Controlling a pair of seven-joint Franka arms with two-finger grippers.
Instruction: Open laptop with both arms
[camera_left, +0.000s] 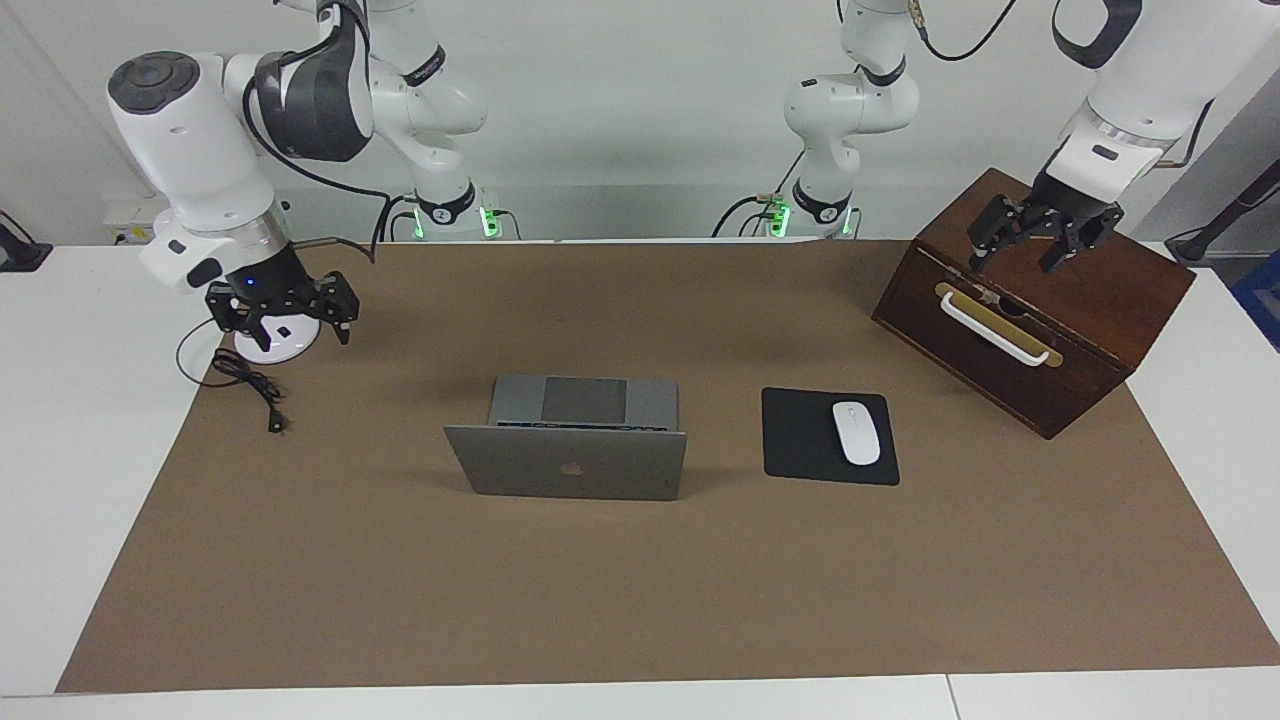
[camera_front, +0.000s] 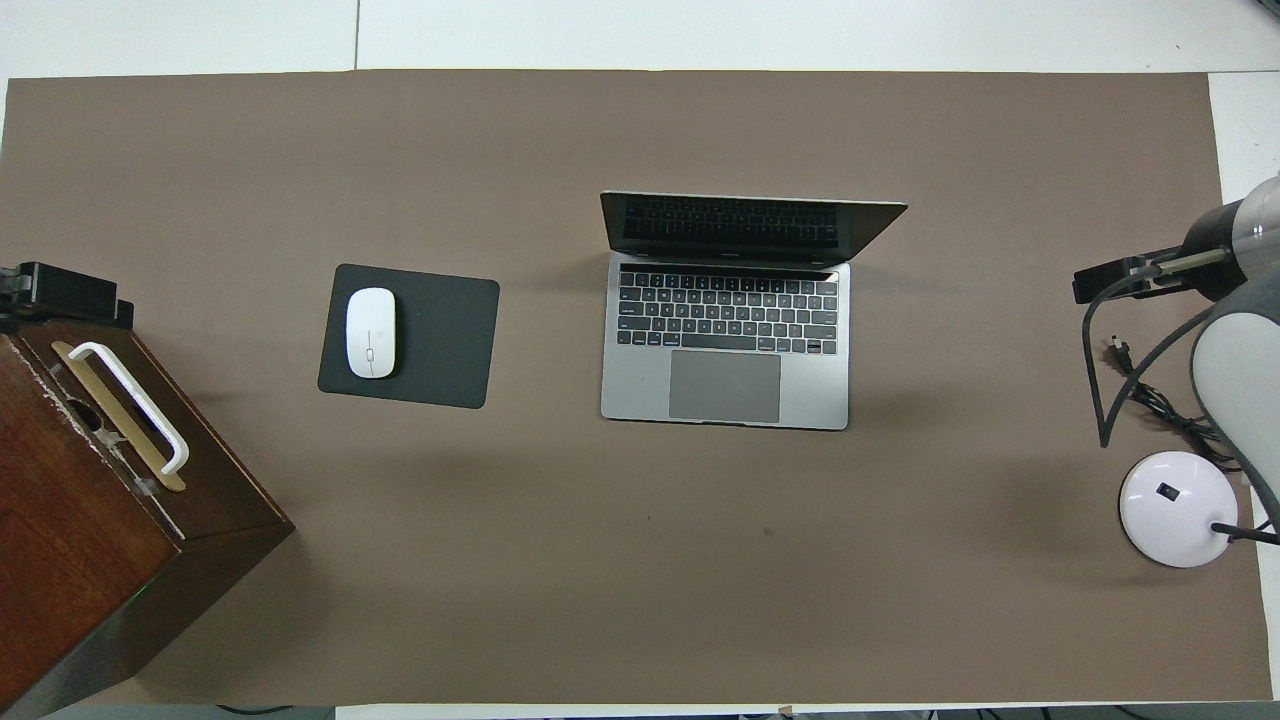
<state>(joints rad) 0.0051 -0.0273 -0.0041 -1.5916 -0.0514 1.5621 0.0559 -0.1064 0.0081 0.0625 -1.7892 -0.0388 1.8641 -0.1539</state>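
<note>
The silver-grey laptop (camera_left: 566, 464) stands open in the middle of the brown mat, its lid with the dark apple logo upright and turned away from the robots. The overhead view shows its keyboard deck and trackpad (camera_front: 724, 385) and dark screen. My left gripper (camera_left: 1012, 262) hangs open and empty over the wooden box at the left arm's end; it also shows in the overhead view (camera_front: 60, 290). My right gripper (camera_left: 297, 335) hangs open and empty over the mat beyond the white round base at the right arm's end; it also shows in the overhead view (camera_front: 1120, 280). Both are well apart from the laptop.
A dark wooden box (camera_left: 1090, 330) with a white handle (camera_left: 993, 332) stands at the left arm's end. A black mouse pad (camera_left: 800, 440) with a white mouse (camera_left: 856, 432) lies beside the laptop. A white round base (camera_front: 1175, 505) and black cable (camera_left: 250, 385) lie at the right arm's end.
</note>
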